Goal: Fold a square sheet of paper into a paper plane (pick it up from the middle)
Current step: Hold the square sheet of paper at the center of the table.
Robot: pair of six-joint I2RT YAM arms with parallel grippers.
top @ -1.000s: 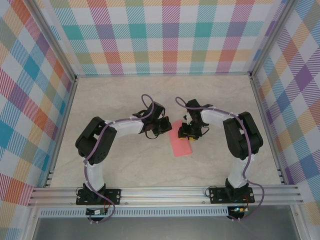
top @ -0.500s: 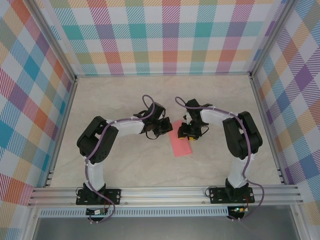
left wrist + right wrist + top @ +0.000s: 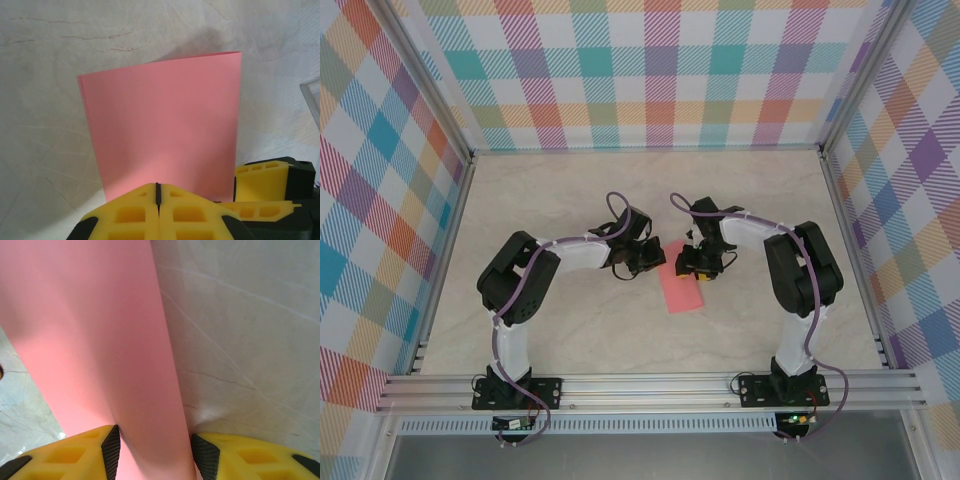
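The square sheet of paper [image 3: 682, 290] is salmon pink and lies on the table as a folded, upright rectangle [image 3: 160, 130]. My left gripper [image 3: 650, 262] is shut, its yellow tips [image 3: 158, 187] closed together over the sheet's left edge; nothing shows between them. My right gripper [image 3: 698, 268] stands open at the sheet's upper right. In the right wrist view, a rounded strip of the paper [image 3: 100, 340] runs between the two black pads of the right gripper [image 3: 152, 445]. Its left pad lies over the sheet and its right pad sits at the paper's right edge.
The pale marbled table [image 3: 570, 330] is walled by plaid panels [image 3: 650, 70] on three sides. An aluminium rail [image 3: 650, 385] with both arm bases runs along the near edge. A yellow finger of the right gripper [image 3: 260, 180] shows at the lower right of the left wrist view.
The left arm's elbow has crept slightly right and the left gripper has edged toward the paper. The paper and the right gripper have held still.
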